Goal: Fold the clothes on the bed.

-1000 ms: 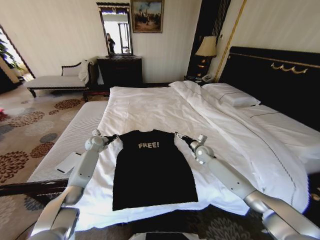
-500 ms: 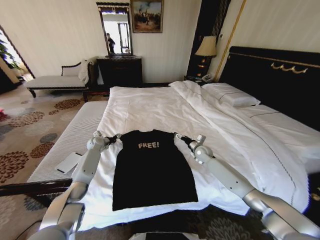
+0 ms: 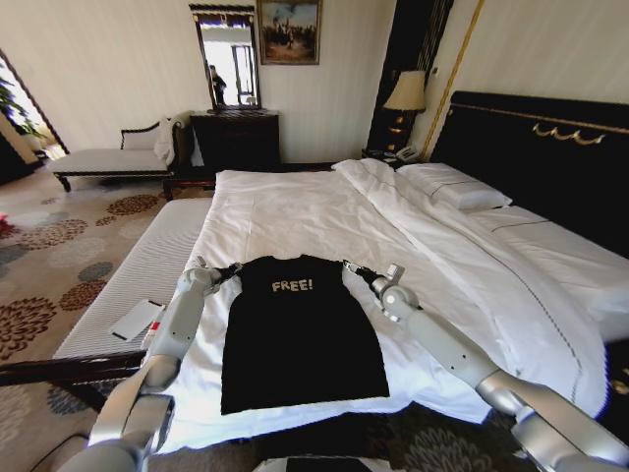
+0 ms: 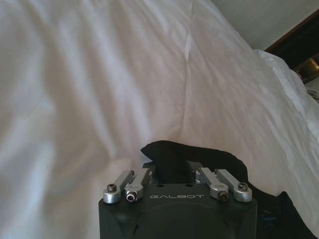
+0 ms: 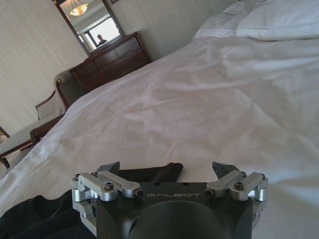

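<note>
Black cotton T-shirt point(image 3: 300, 329), soft and light, lies flat on the bed point(image 3: 295, 211), best gripped at its shoulders, where the left pincer point(image 3: 228, 269) is still closing on fabric and the right pincer point(image 3: 351, 267) stands released.

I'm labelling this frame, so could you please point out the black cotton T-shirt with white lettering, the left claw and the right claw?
Black cotton T-shirt with white "FREE!" lettering point(image 3: 300, 339): head view, middle of its body.
Left claw point(image 3: 228, 270): head view, fingertips at the shirt's sleeve.
Right claw point(image 3: 351, 268): head view, fingertips at the other sleeve.
</note>
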